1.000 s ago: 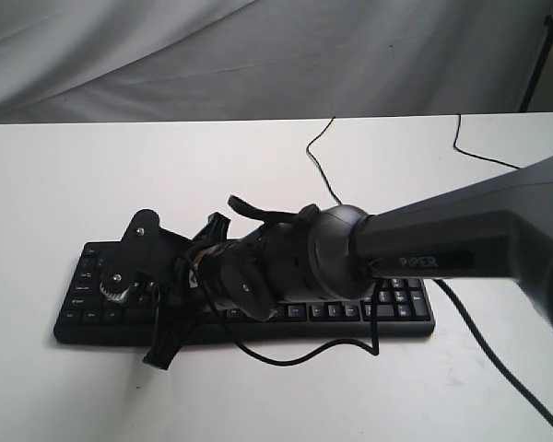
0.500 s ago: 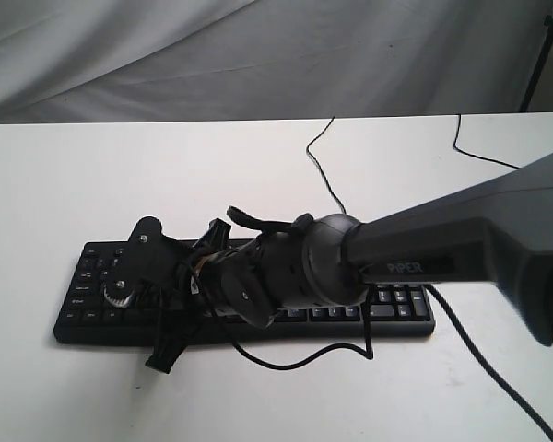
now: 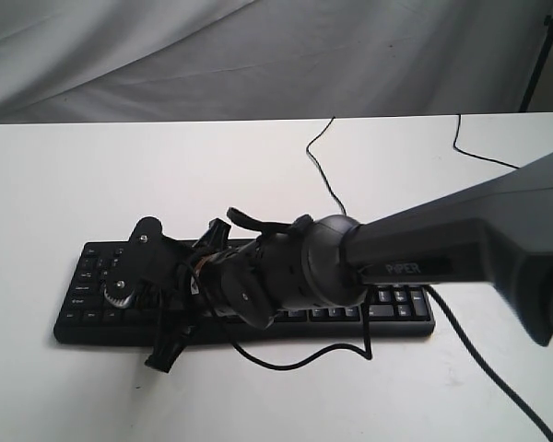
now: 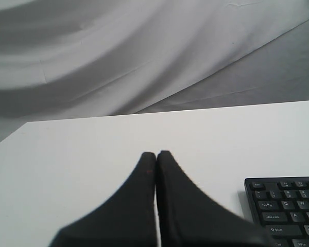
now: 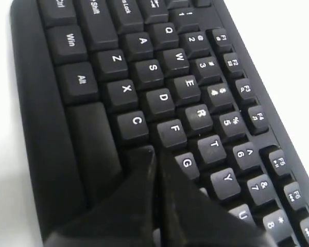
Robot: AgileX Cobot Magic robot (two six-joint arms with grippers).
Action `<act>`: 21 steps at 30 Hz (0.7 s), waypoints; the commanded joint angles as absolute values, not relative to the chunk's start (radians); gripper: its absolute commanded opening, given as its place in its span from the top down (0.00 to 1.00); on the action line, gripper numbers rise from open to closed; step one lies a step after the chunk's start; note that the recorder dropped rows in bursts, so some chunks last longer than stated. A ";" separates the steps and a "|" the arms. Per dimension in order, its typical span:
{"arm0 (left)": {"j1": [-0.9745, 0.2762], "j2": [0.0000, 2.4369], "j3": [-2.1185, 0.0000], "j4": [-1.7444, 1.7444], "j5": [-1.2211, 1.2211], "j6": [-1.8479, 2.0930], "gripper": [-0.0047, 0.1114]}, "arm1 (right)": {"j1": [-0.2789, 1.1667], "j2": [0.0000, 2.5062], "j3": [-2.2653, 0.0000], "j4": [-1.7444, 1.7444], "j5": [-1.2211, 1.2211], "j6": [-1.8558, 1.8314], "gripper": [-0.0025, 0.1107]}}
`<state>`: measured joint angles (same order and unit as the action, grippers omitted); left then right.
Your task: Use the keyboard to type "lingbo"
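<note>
The black keyboard (image 3: 396,308) with white legends lies across the near half of the white table. My right arm (image 3: 295,272) reaches from the right over its left half, and its bulk hides the fingertips in the exterior view. In the right wrist view my right gripper (image 5: 155,150) is shut and empty. Its tips stand low over the keyboard (image 5: 144,67), just past the C, F and G keys, covering the key there; whether they touch it I cannot tell. My left gripper (image 4: 156,153) is shut and empty above bare table, beside the keyboard's (image 4: 288,206) Esc corner. It is out of the exterior view.
The keyboard's thin black cable (image 3: 318,166) runs to the table's far edge. A second cable (image 3: 479,152) lies at the far right. An arm cable (image 3: 304,354) loops onto the table before the keyboard. Grey cloth (image 3: 258,55) hangs behind.
My right arm has shifted slightly left and lower over the keyboard. In the last half second it has barely moved.
</note>
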<state>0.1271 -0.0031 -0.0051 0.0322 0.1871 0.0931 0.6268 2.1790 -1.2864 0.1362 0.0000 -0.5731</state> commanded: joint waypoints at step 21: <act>0.123 0.000 0.000 0.032 0.183 0.090 0.95 | 0.537 2.072 -1.281 0.134 0.019 -0.571 0.98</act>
